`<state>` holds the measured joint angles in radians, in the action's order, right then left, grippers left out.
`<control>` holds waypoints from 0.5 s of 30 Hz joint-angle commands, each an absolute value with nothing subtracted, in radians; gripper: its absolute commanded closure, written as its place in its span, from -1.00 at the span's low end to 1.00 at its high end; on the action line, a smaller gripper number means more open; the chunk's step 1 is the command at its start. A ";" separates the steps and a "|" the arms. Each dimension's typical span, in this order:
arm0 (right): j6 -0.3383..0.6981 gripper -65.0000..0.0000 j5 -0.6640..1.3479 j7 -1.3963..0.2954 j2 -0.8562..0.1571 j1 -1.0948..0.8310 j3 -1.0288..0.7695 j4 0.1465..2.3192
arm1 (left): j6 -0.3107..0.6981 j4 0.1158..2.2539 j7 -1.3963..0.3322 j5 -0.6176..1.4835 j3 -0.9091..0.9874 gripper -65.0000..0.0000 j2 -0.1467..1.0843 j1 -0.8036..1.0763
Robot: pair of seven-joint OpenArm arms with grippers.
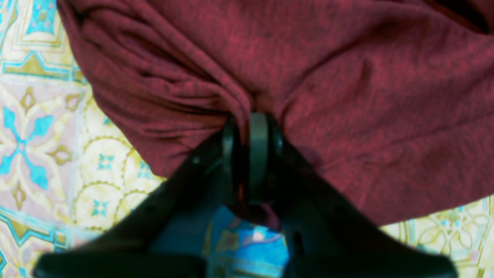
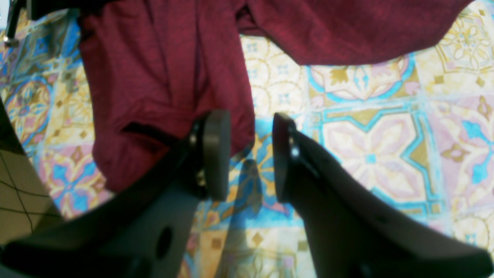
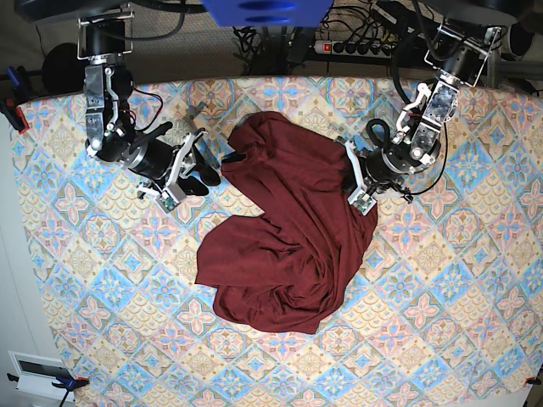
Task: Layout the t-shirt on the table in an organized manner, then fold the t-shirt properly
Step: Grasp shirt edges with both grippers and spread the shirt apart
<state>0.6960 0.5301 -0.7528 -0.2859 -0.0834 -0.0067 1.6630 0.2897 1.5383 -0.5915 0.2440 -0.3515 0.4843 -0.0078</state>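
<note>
While the left gripper (image 1: pixel 249 154) pinches the t-shirt (image 3: pixel 284 233) at its right edge, the right gripper (image 2: pixel 247 154) hangs apart beside it; a one-sided pull may bunch fabric.

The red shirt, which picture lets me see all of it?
The base view: the whole t-shirt shows, bunched and rumpled on the table. The left wrist view shows only a close patch where the left claw pinches a fold. The right wrist view shows a large part beside the open right claw.
</note>
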 commanded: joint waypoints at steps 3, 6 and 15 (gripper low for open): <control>0.698 0.45 0.552 -0.727 -0.294 -0.071 -0.012 1.670 | 0.286 1.647 -0.607 0.239 -0.220 0.98 0.527 0.081; 0.698 0.45 0.552 -0.727 -0.294 -0.071 -0.012 1.667 | 0.286 1.814 -0.607 0.282 -0.056 1.00 0.544 0.206; 0.698 0.45 0.552 -0.725 -0.294 -0.071 0.117 1.669 | 0.288 2.017 -0.608 0.723 0.295 1.00 0.608 0.516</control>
